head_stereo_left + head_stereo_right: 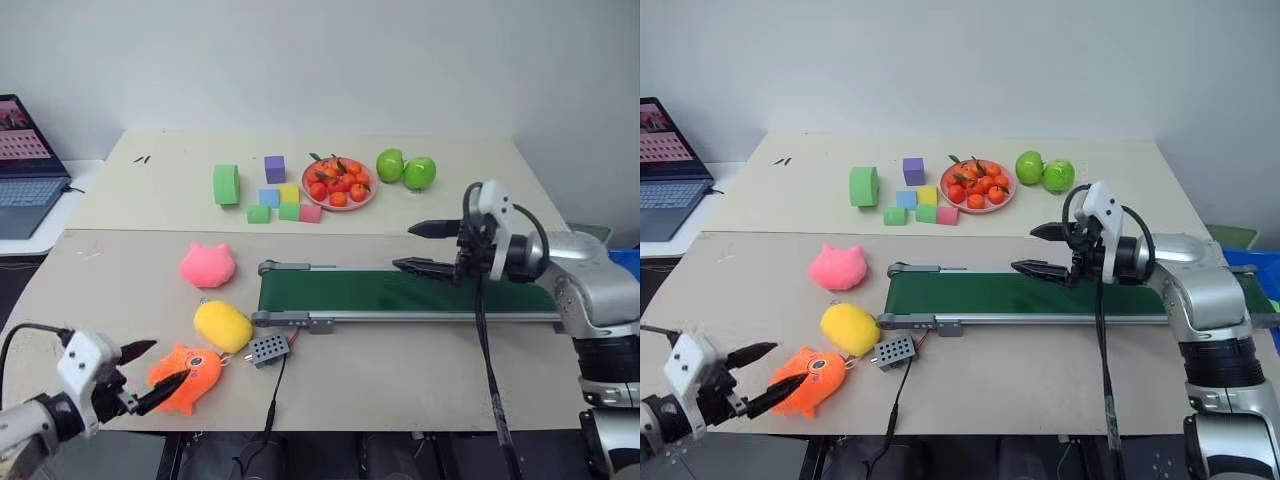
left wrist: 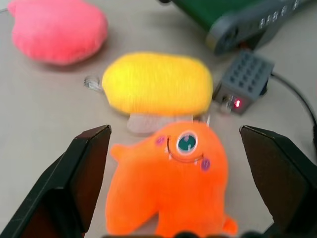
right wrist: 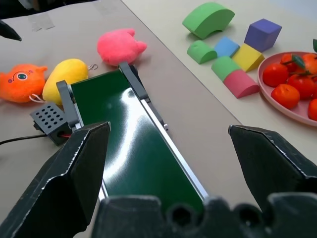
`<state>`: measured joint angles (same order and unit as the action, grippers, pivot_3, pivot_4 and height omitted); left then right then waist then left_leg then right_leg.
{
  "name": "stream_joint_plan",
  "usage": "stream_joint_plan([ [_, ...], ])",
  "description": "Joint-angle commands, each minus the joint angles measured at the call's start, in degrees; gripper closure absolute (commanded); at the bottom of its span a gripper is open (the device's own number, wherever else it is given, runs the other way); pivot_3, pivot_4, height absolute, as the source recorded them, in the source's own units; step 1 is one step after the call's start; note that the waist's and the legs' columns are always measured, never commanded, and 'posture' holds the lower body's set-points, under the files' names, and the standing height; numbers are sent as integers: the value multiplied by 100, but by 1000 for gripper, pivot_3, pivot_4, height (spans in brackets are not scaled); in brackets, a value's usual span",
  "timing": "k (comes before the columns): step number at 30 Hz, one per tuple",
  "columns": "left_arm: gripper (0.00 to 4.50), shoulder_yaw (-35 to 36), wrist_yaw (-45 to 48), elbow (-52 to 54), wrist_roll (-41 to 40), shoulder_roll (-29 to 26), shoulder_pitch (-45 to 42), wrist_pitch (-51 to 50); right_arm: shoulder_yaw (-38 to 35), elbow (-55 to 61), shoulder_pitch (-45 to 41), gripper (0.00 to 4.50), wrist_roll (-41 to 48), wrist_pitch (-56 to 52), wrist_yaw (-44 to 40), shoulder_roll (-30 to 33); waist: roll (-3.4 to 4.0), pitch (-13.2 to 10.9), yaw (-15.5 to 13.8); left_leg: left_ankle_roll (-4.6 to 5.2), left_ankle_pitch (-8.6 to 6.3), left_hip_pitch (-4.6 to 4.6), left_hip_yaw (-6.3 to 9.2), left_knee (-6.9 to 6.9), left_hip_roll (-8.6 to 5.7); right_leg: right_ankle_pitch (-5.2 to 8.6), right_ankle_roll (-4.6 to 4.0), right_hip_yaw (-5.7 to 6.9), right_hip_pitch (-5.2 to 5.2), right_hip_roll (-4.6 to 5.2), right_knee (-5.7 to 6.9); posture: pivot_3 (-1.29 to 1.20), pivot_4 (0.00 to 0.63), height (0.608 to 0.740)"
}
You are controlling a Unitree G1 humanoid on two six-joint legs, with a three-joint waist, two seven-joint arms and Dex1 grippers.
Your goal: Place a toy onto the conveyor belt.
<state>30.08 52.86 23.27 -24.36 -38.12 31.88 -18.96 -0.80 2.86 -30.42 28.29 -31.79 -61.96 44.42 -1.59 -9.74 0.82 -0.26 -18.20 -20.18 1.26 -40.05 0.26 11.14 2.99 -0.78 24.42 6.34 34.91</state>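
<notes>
Yellow plush (image 1: 222, 326) and grey box (image 1: 268, 349) crowd orange fish (image 1: 188, 376), belt (image 1: 400, 294) top bare

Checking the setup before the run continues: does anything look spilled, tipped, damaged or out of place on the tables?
Nothing stands out. The orange fish, yellow plush and pink plush lie intact beside the conveyor belt; the oranges sit on their plate, the blocks and green apples are orderly.

Three plush toys are lying just off the conveyor belt (image 1: 400, 295) end: one orange fish (image 1: 188, 375), one yellow oval (image 1: 222, 326), one pink cat-eared plush (image 1: 207, 264). Beyond the belt are sitting seven foam blocks (image 1: 272, 195), two green apples (image 1: 405, 169) and one plate of oranges (image 1: 339, 184).
</notes>
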Motion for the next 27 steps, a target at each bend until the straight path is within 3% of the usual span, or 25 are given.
stream_joint_plan([
  [1,91,-252,-21,-406,373,79,-66,615,-287,299,-2,0,94,4,92,61,0,0,-3,0,0,0,1,0,0,0,0,1,-1,0,1,0,150,738],
  [10,91,-1138,-33,-1595,1038,142,-399,1450,-482,580,155,0,91,-105,262,153,2,1,-7,2,-1,1,2,-1,1,0,1,4,-4,0,1,0,150,738],
  [13,768,-1343,35,-1925,1161,85,-457,1599,-560,658,200,0,100,-131,313,222,20,11,-6,2,-1,4,2,0,2,0,1,3,-5,0,3,0,150,738],
  [22,3698,-1271,-272,-1732,1236,-73,-619,1550,-551,702,227,0,58,-90,394,229,53,30,-12,3,-1,24,1,2,3,0,2,3,-20,0,8,0,150,738],
  [27,3698,-632,-669,-1200,1008,5,-366,1417,-452,568,166,0,-21,26,409,105,49,28,-7,3,-1,22,3,6,6,0,2,3,-16,-3,6,0,150,738],
])
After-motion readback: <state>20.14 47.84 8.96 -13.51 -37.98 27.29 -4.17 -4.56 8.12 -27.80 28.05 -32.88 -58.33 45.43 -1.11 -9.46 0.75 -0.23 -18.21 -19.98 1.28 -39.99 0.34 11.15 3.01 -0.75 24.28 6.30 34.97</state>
